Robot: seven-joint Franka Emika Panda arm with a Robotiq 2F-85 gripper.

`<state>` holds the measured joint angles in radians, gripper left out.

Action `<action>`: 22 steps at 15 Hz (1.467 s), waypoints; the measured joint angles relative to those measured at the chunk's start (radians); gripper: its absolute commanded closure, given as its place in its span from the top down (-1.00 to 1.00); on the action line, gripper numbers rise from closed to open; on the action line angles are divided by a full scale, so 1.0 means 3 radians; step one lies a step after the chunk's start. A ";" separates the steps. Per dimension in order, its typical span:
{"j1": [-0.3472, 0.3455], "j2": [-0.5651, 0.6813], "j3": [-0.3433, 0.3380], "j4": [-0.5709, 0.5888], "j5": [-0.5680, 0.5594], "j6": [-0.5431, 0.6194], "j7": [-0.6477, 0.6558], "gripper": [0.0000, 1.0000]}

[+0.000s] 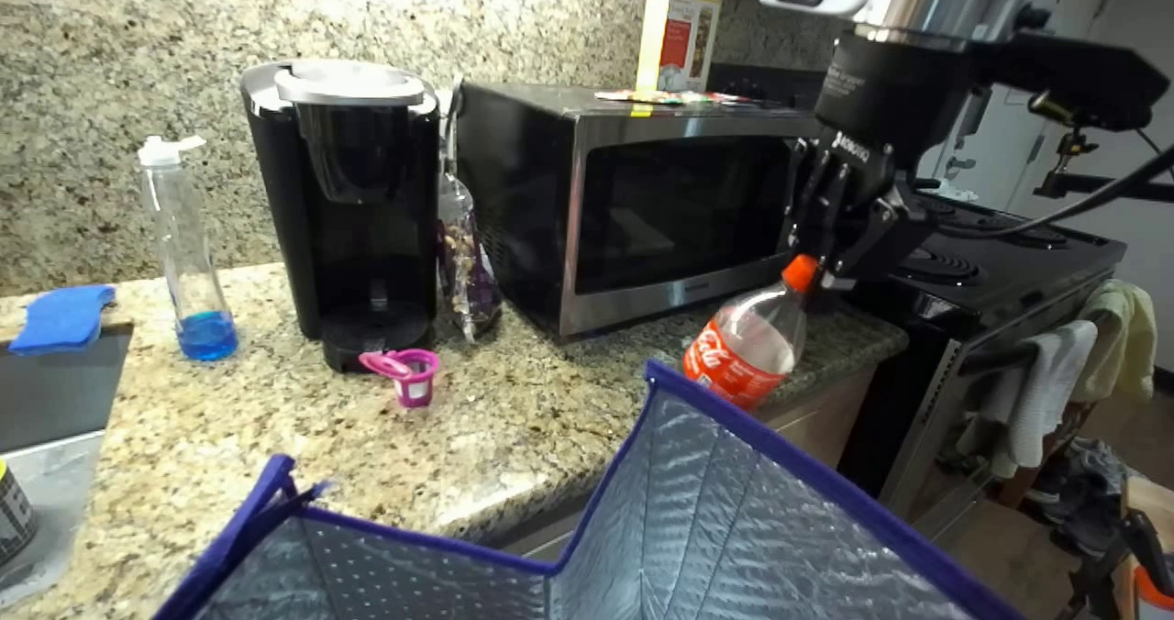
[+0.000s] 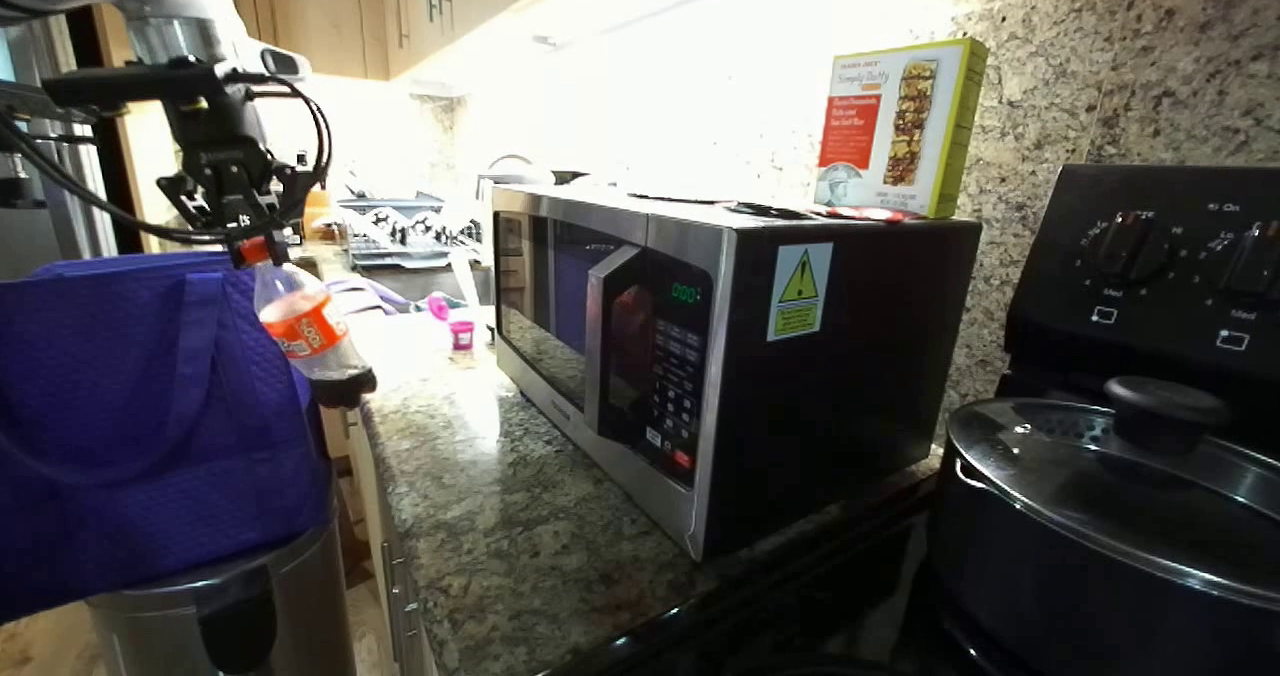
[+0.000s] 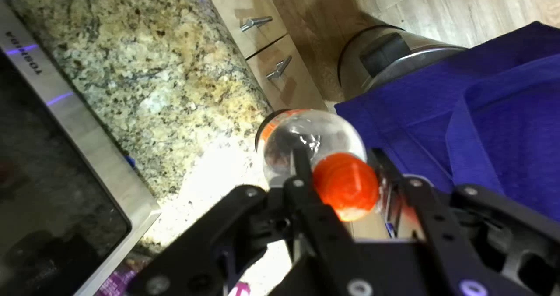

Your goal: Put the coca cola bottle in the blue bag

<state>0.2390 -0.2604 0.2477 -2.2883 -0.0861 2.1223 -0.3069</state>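
The coca cola bottle point(image 1: 734, 363) hangs tilted from my gripper point(image 1: 811, 267), its red cap between the two fingers. In an exterior view the bag's rim hides its bottom. It also shows in an exterior view point(image 2: 308, 328), mostly clear with dark cola at its bottom end, and in the wrist view point(image 3: 306, 134). The gripper point(image 2: 262, 246) is shut on the cap, also in the wrist view point(image 3: 343, 164). The blue bag point(image 2: 90, 386) stands open beside the bottle; its silvery lining shows in an exterior view point(image 1: 725, 510). The bottle is outside the bag, near the counter edge.
The microwave point(image 1: 679, 207) stands on the counter behind the bottle, with a coffee maker point(image 1: 367, 216), a pink cup point(image 1: 417, 381) and a bottle with blue liquid point(image 1: 206, 331) further along. A metal bin point(image 2: 290, 596) is under the bag. A pot point(image 2: 1090, 536) is on the stove.
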 measured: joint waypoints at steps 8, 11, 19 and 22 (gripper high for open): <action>0.0247 -0.0005 0.0507 0.0898 -0.0824 -0.0876 0.0363 -0.71; 0.0336 0.0021 0.0706 0.1202 -0.1042 -0.1251 0.0425 -0.71; 0.0439 0.0096 0.0795 0.1401 -0.1192 -0.1489 0.0478 -0.71; 0.0479 0.0104 0.0788 0.1427 -0.1140 -0.1414 0.0435 -0.71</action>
<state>0.3827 -0.2293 0.4843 -1.8601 -0.4282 1.6982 -0.1763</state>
